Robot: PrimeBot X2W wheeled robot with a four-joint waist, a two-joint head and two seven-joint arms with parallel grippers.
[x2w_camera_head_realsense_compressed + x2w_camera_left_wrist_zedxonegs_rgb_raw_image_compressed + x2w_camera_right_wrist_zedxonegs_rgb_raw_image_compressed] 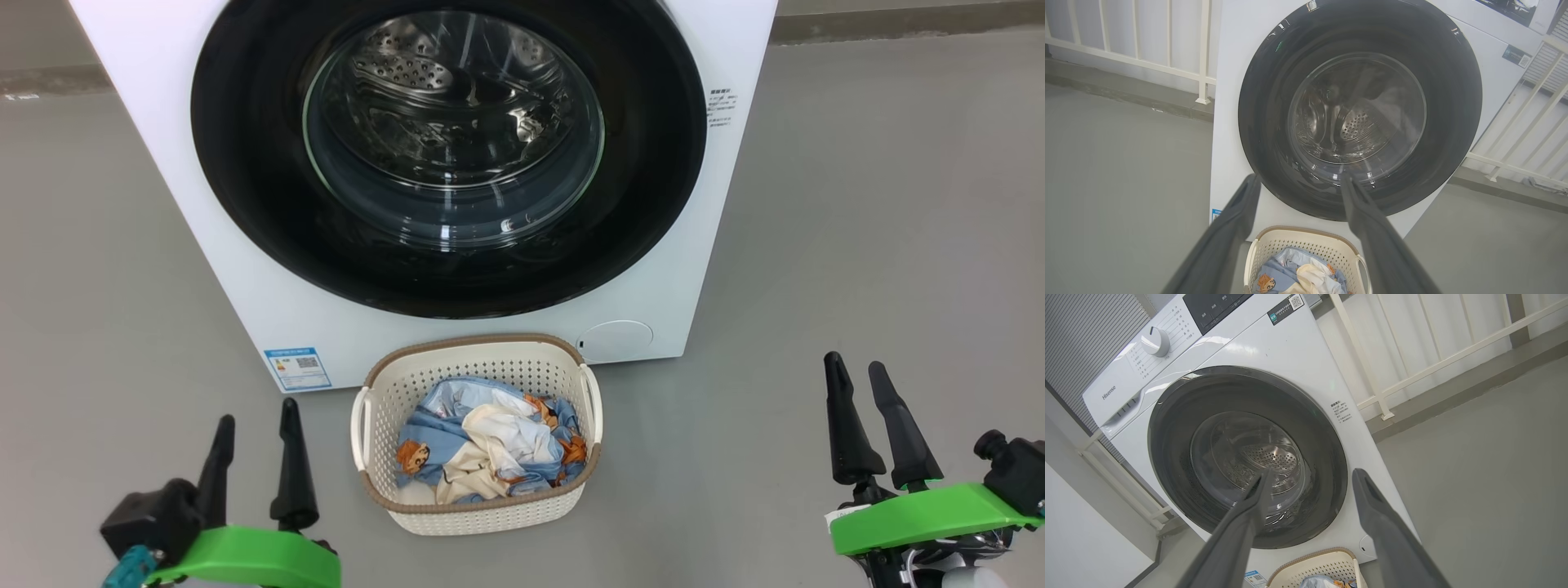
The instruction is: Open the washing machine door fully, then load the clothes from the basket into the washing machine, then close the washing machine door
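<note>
"Hisense" on the washing machine (1294, 355) top panel, QR sticker (1286, 308) by its display, blue label (297, 369) with QR code low on its front, small print (722, 107) unreadable

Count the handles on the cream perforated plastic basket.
2 on the cream perforated plastic basket: left white handle on its left wall, right white handle on its right wall.

washing machine door (245, 163): glossy black rim, clear glass | drum (408, 73): perforated shiny metal | basket (482, 363): perforated plastic | clothes (490, 441): soft cloth
</note>
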